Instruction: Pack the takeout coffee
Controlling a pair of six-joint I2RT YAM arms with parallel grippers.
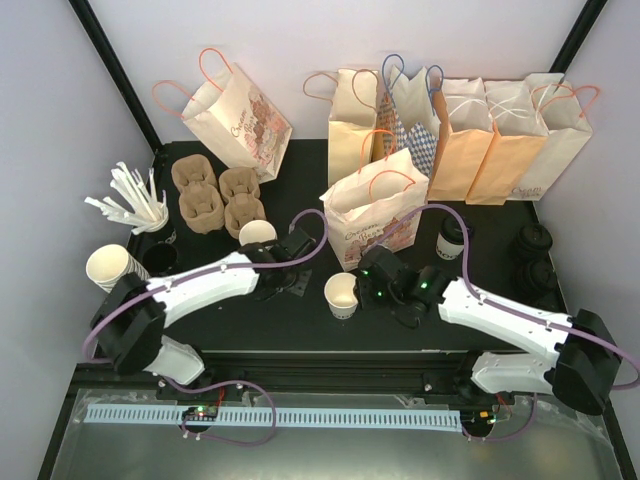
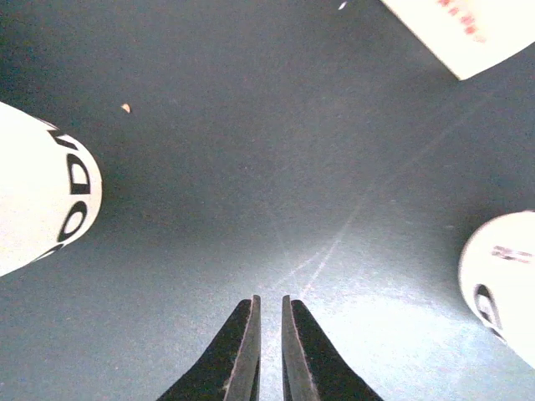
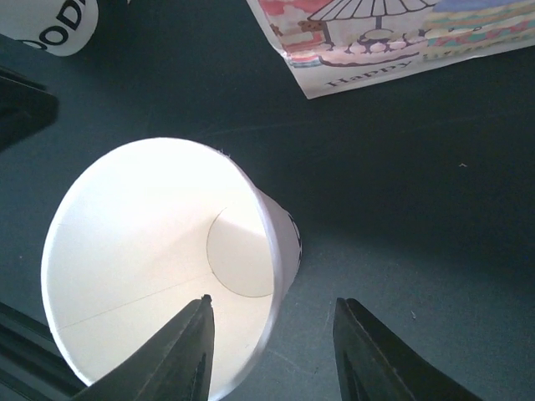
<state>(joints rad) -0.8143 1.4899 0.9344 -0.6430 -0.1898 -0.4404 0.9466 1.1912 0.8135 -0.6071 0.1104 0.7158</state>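
Observation:
The takeout coffee [image 1: 452,238], a small white cup with a black lid, stands right of the printed paper bag [image 1: 375,215], apart from both grippers. My right gripper [image 1: 368,290] [image 3: 274,301] is open and straddles the near wall of a lidless white cup [image 1: 342,295] [image 3: 159,251]. One finger is over the cup's inside and the other is outside it. My left gripper [image 1: 296,283] [image 2: 269,297] hangs over bare mat between two lidless cups [image 2: 42,192] [image 2: 501,284]. Its jaws are almost together, with a thin slit and nothing in it.
Several paper bags [image 1: 480,130] line the back, one more [image 1: 235,115] at the back left. Brown cup carriers [image 1: 215,195], a cup of straws [image 1: 140,205] and stacked cups [image 1: 108,268] sit on the left. Loose black lids [image 1: 535,255] sit on the right.

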